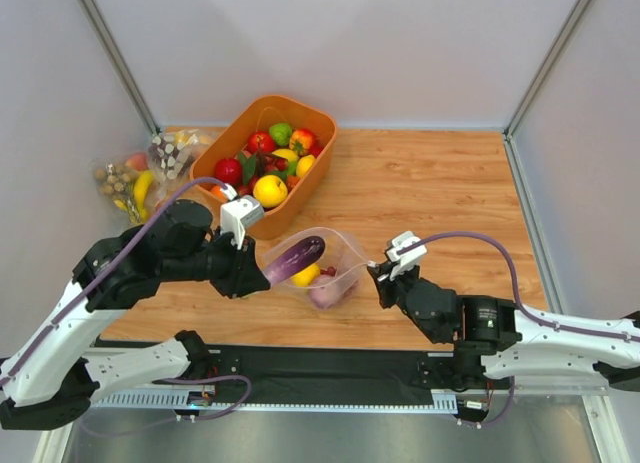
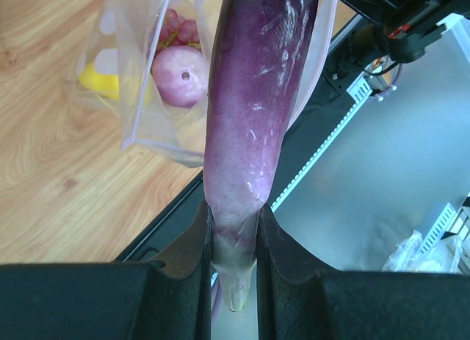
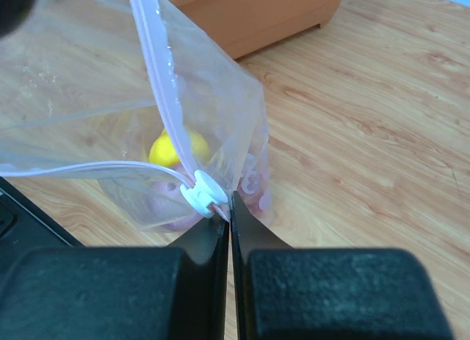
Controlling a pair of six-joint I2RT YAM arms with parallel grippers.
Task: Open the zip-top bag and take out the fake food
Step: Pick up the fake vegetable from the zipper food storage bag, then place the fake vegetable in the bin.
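The clear zip-top bag lies open in front of the arms, its mouth facing left. My left gripper is shut on the stem end of a long purple eggplant, which hangs over the bag's mouth. In the left wrist view the eggplant runs up from between the fingers. A yellow fruit and a purple onion lie inside the bag. My right gripper is shut on the bag's corner next to the white zip slider, at the bag's right end.
An orange bin holding several plastic fruits stands behind the bag. Other clear bags with a banana and nuts lie at the back left. The table's near edge and a black rail run just below the bag.
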